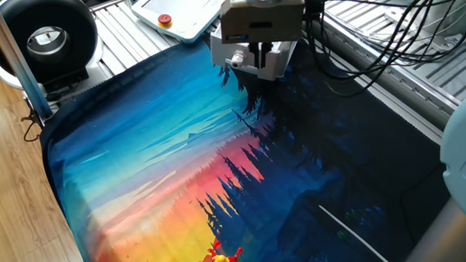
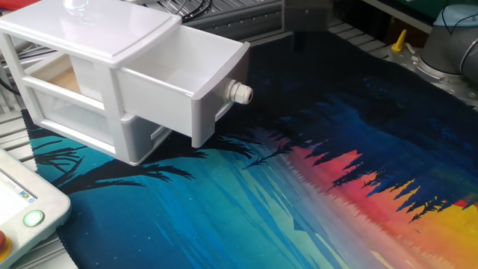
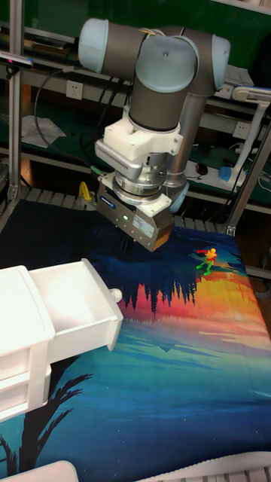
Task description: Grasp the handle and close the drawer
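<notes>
The top drawer [image 2: 183,82] stands pulled well out of its white cabinet [image 2: 82,52] at the mat's [image 2: 299,202] far end, its round knob handle [image 2: 240,93] jutting toward the open mat. In the tall view the gripper [image 3: 129,242] hangs above and beyond that knob [image 3: 115,295], apart from it, so the knob lies below and toward the cabinet side. Whether the jaws are parted, I cannot tell; nothing shows between them.
</notes>
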Available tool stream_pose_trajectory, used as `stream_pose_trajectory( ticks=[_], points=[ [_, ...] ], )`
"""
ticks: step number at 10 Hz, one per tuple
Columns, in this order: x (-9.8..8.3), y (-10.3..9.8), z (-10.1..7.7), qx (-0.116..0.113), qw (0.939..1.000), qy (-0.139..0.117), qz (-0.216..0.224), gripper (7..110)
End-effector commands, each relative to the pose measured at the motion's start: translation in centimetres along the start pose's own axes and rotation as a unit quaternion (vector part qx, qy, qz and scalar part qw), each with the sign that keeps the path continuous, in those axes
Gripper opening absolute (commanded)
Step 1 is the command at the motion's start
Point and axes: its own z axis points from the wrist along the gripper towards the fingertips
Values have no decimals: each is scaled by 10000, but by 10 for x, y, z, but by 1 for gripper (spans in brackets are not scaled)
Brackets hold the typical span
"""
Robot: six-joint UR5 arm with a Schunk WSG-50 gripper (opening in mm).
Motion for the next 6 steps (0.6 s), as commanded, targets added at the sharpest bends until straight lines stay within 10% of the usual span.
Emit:
stream_pose_trajectory(
  ticks=[1,4,6],
  points=[
    [-36,23,-3,-437,9970,-641,27,7],
    [-79,31,-11,-412,9809,-1418,-1267,7],
    [-62,38,-11,-741,9909,-947,-597,7]
  ],
)
